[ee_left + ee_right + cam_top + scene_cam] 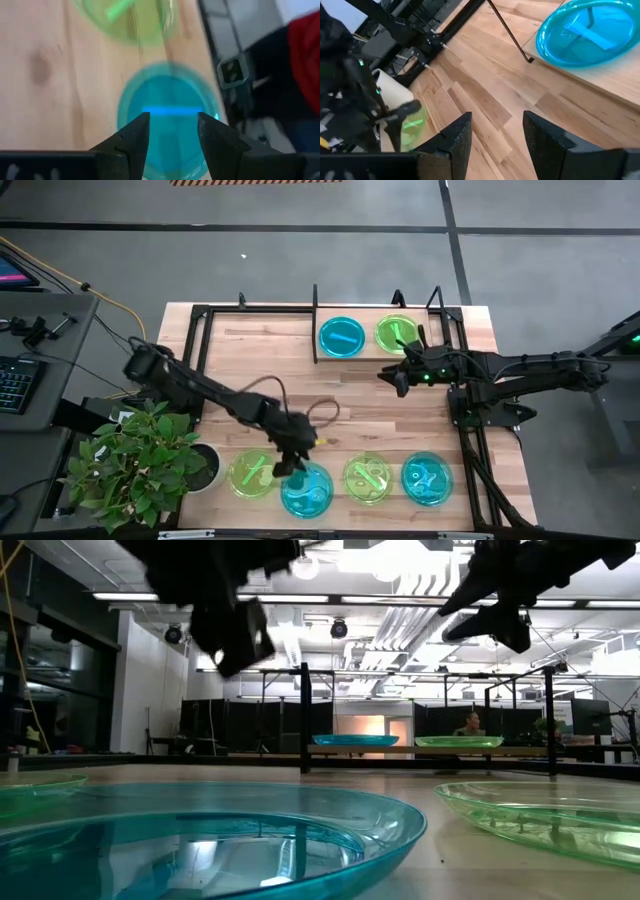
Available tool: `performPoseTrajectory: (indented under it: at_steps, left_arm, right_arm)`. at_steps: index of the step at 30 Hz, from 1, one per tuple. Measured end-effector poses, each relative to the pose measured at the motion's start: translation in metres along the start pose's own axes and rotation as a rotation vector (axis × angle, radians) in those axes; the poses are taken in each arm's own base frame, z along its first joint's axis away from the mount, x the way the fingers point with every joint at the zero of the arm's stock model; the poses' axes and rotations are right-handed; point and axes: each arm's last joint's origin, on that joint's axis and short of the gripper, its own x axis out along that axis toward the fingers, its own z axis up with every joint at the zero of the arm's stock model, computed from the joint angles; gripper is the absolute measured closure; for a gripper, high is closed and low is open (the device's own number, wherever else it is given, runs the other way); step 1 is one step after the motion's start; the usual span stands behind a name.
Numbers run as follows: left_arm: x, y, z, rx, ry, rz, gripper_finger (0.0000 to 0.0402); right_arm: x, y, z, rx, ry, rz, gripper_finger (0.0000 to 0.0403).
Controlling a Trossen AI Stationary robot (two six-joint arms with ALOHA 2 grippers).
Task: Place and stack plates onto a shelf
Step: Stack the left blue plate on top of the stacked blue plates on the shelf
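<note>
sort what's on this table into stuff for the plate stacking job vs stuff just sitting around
For the job:
blue plate and green plate on the shelf
front row: green plate, blue plate, green plate, blue plate

Just lying about:
potted plant
keyboard

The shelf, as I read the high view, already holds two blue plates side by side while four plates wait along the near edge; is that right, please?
Not quite. The shelf holds one blue plate and one green plate, side by side, as the high view shows. The rest stands: four plates wait along the near edge.
</note>
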Motion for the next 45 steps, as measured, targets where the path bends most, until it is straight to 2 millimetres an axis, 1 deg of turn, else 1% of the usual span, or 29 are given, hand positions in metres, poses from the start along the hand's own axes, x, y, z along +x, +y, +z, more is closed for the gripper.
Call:
performPoseTrajectory:
  at_steps: [3,5,8,13,16,18,22,24,30,33,37,39,41,43,45]
  left_arm:
    - [0.022,0.001,-0.007,-0.02,0.057,0.03,0.0246]
    - [0.034,0.001,-0.008,-0.042,0.069,0.055,0.0246]
    - [0.044,0.005,-0.01,-0.074,0.099,0.133,0.0246]
    - [0.039,0.006,0.0,-0.102,0.016,0.247,0.0246]
    - [0.036,0.004,0.002,-0.071,-0.004,0.277,0.0246]
    - [0.037,0.003,-0.003,-0.056,0.029,0.287,0.0246]
    - [0.044,0.004,-0.009,-0.033,0.079,0.263,0.0246]
    - [0.049,0.006,-0.008,-0.034,0.072,0.254,0.0246]
    - [0.057,0.012,-0.018,-0.05,0.142,0.267,0.0246]
    - [0.063,0.013,-0.019,-0.058,0.15,0.222,0.0246]
    - [0.066,0.01,-0.021,-0.042,0.174,0.177,0.0248]
    - [0.066,0.008,-0.023,-0.033,0.186,0.17,0.0259]
    - [0.066,0.007,-0.024,-0.025,0.193,0.174,0.0279]
    - [0.066,0.007,-0.025,-0.007,0.198,0.175,0.031]
    - [0.066,0.006,-0.026,0.003,0.201,0.186,0.0349]
  right_arm:
    - [0.0,-0.001,-0.002,-0.024,0.022,-0.005,0.0242]
    - [0.0,-0.002,-0.003,-0.041,0.043,-0.012,0.0242]
    - [0.0,-0.004,-0.005,-0.046,0.065,-0.023,0.0242]
    - [0.0,-0.005,-0.006,-0.055,0.083,-0.026,0.0242]
    - [0.0,-0.005,-0.007,-0.056,0.094,-0.021,0.0242]
    - [0.0,-0.005,-0.007,-0.056,0.096,-0.021,0.0242]
    - [0.0,-0.005,-0.008,-0.067,0.104,-0.025,0.0242]
    - [0.0,-0.006,-0.008,-0.068,0.107,-0.027,0.0242]
    - [0.0,-0.006,-0.008,-0.072,0.108,-0.029,0.0242]
    - [0.0,-0.006,-0.008,-0.073,0.109,-0.035,0.0242]
    - [0.0,-0.006,-0.008,-0.074,0.109,-0.037,0.0242]
    - [0.001,-0.006,-0.008,-0.075,0.108,-0.039,0.0242]
    - [0.001,-0.007,-0.009,-0.076,0.113,-0.046,0.0242]
    - [0.002,-0.007,-0.009,-0.077,0.104,-0.057,0.0242]
    - [0.002,-0.007,-0.009,-0.079,0.104,-0.061,0.0242]
